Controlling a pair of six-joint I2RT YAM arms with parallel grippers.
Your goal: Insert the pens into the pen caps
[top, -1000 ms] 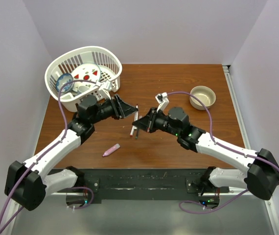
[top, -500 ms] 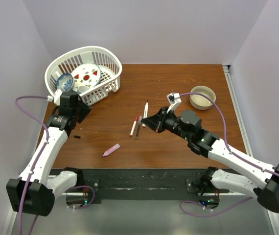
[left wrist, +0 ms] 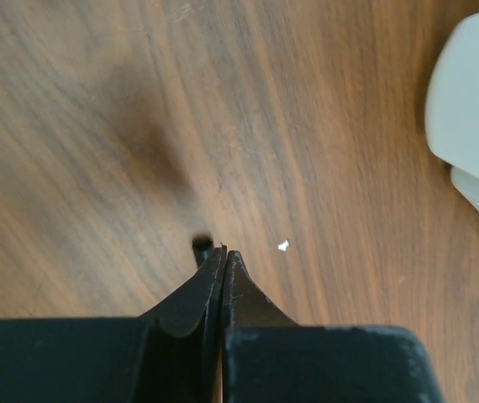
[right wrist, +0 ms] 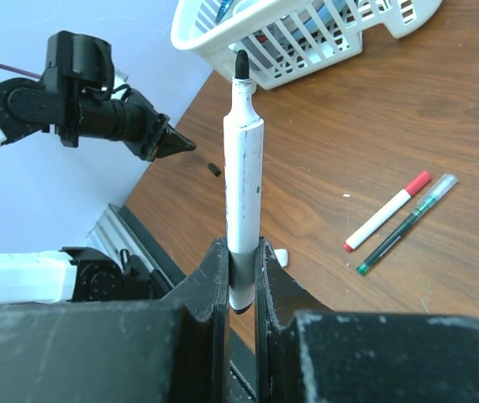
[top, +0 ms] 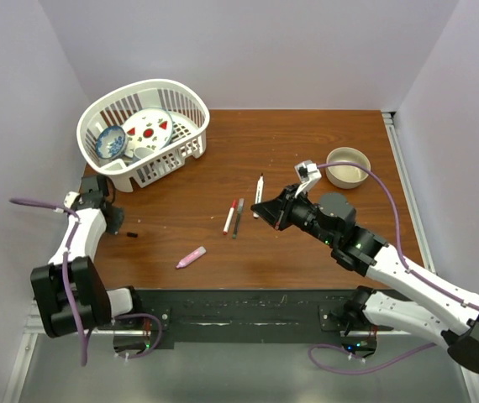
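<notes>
left end effector (left wrist: 223,256): closed, arm folded | right end effector (right wrist: 241,252): clamped on pen (right wrist: 244,168), arm extended

My gripper (right wrist: 241,252) is clamped on a white marker (right wrist: 244,168), black tip pointing away; right of it a red-ended pen (right wrist: 388,211) and a dark pen (right wrist: 407,222) lie side by side, a tiny dark cap (right wrist: 213,169) ahead-left on the table (right wrist: 441,117).

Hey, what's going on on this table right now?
The right gripper is shut on an uncapped white marker with a black tip, held above the brown wooden table. The left gripper is shut and empty, its tips near a tiny dark cap by the left edge. A white pen with a red end, a slim dark pen and a short pink marker lie loose.
</notes>
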